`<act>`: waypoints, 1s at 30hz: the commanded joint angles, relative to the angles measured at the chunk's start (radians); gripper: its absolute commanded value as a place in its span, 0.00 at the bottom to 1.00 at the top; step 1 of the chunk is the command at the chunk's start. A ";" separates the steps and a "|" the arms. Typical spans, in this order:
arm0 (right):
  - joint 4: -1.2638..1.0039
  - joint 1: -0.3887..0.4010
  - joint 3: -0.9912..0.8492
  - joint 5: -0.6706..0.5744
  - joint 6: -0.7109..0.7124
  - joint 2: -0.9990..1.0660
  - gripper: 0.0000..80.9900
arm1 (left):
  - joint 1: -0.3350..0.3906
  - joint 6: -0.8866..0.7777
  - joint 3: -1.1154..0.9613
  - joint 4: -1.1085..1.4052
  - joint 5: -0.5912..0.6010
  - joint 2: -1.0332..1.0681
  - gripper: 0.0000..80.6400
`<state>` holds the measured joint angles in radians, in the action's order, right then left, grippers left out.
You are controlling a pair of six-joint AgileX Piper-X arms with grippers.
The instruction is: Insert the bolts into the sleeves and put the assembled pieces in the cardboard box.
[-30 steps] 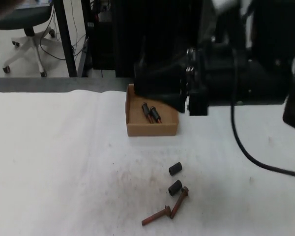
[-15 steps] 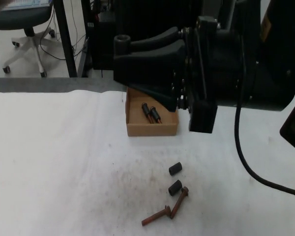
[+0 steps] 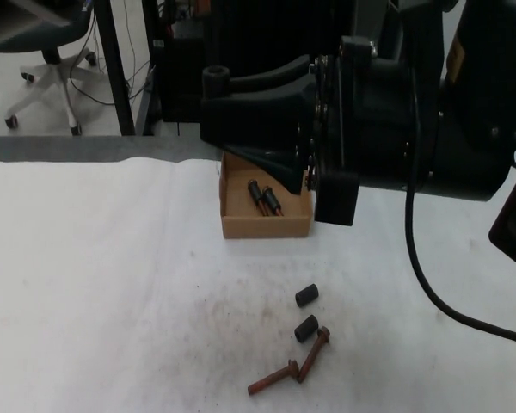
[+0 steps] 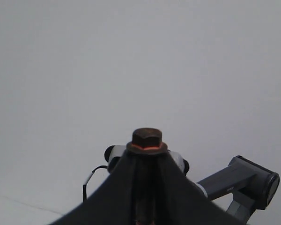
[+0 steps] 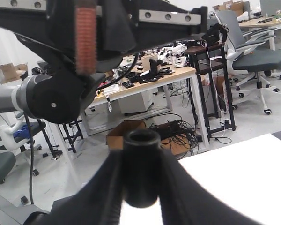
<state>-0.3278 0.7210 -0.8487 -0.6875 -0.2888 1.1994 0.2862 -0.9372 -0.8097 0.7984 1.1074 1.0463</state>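
My right gripper (image 5: 141, 192) is shut on a black sleeve (image 5: 141, 152), open end up. In the high view that gripper (image 3: 228, 95) hangs high above the cardboard box (image 3: 267, 227) with the sleeve (image 3: 213, 80) at its tip. My left gripper (image 4: 146, 159) is shut on a rusty bolt (image 4: 146, 139), hexagonal head outward. In the right wrist view the left gripper (image 5: 86, 21) holds the bolt's threaded shank (image 5: 85, 44) just above and slightly aside of the sleeve. Two assembled pieces (image 3: 264, 198) lie in the box. Two loose sleeves (image 3: 306, 295) (image 3: 306, 328) and two bolts (image 3: 314, 353) (image 3: 273, 378) lie on the bench.
The white bench cloth (image 3: 95, 284) spreads wide to the left of the loose parts. A black arm body (image 3: 413, 120) and its cable (image 3: 421, 258) take up the upper right of the high view. Office chairs and desks stand in the room behind.
The arm with the sleeve has risen and swung toward the camera, its fingers now reaching left above the box. Parts on the bench have not moved.
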 commanded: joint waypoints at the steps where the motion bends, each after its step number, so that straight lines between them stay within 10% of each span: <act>1: -0.006 0.002 -0.005 0.002 -0.009 -0.004 0.01 | -0.002 0.063 0.005 -0.050 0.013 0.003 0.00; 30: -0.006 0.002 -0.007 0.000 -0.033 -0.006 0.01 | -0.002 0.196 0.004 -0.219 0.060 0.007 0.00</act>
<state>-0.3240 0.7210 -0.8487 -0.6875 -0.3154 1.1994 0.2862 -0.7596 -0.8038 0.6033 1.1456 1.0481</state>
